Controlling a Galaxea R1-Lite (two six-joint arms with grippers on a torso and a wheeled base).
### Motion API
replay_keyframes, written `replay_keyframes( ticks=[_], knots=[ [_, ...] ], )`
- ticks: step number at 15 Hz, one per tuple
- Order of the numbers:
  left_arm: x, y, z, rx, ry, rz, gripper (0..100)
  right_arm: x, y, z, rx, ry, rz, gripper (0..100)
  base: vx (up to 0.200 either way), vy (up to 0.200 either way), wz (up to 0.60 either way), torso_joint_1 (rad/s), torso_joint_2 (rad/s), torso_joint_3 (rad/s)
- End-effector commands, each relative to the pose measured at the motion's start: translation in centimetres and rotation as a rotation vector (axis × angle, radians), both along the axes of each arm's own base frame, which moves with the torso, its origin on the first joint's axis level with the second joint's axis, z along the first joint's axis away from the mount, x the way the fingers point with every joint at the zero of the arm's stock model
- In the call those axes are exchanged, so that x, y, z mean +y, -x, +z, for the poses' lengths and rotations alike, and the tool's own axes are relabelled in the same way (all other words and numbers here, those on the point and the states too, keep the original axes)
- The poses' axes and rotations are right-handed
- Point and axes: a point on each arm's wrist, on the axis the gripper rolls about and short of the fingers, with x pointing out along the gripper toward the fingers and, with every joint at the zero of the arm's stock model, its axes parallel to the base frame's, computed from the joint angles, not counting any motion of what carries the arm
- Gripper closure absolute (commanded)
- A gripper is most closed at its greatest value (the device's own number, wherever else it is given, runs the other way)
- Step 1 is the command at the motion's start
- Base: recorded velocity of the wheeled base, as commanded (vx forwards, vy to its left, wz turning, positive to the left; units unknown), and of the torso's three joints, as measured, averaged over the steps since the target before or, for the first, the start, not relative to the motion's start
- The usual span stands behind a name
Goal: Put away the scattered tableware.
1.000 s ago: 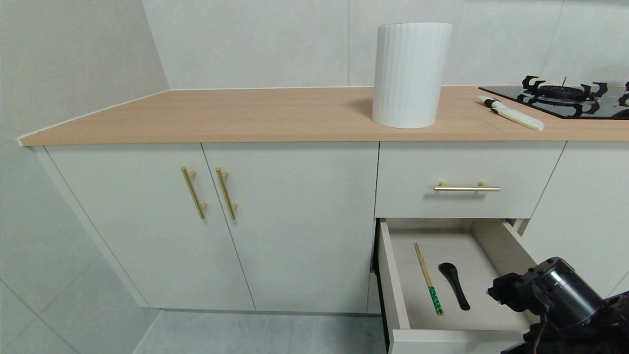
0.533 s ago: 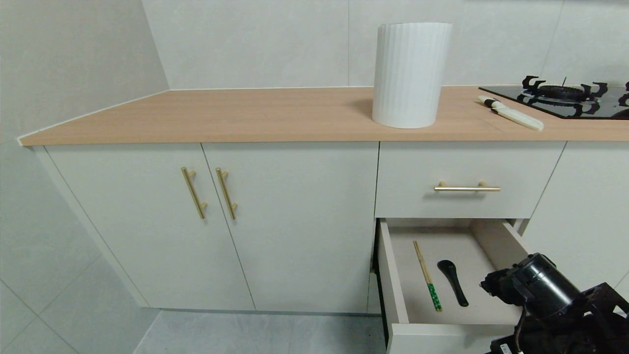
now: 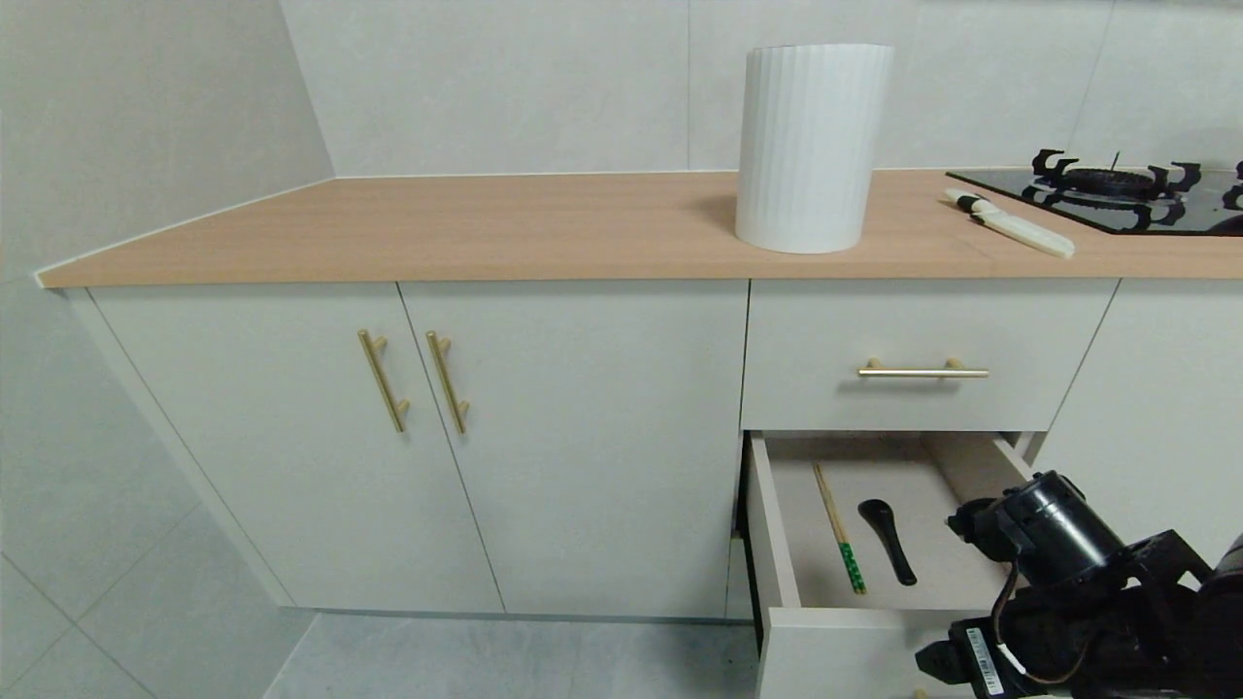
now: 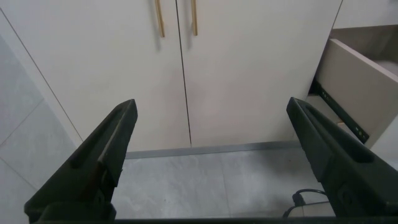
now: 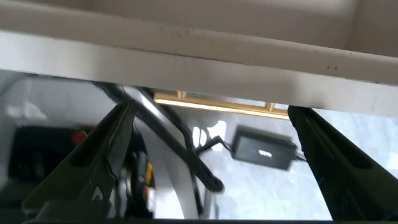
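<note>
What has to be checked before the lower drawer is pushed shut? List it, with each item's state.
1. Chopsticks lie flat inside the lower drawer: ok.
2. Black spoon lies in the drawer beside the chopsticks, apart from them: ok.
3. Nothing sticks up over the drawer's walls: ok.
4. Right pincer open and empty: ok.
5. Right pincer touching the drawer: cannot tell.
6. Countertop free of tableware: not ok; a white knife lies by the stove.
</note>
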Motion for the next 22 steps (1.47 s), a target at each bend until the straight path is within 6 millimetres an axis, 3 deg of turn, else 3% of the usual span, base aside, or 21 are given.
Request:
replay_keyframes(
  ticks=[1,7,22],
  knots=[
    [0.0,0.0,0.0,0.001,0.0,0.0,0,0.2,-0.5,-0.3,0.0,0.001,-0.016,0,0.0,0.0,0.0,0.0,0.0,0.0],
    [0.0,0.0,0.0,-0.001,0.0,0.0,0,0.6,-1.5,-0.7,-0.062,-0.009,-0.066,0,0.0,0.0,0.0,0.0,0.0,0.0],
    [0.0,0.0,0.0,0.001,-0.002,0.0,0,1.5,-8.1,-0.6,-0.129,-0.034,-0.129,0,0.0,0.0,0.0,0.0,0.0,0.0]
  ],
)
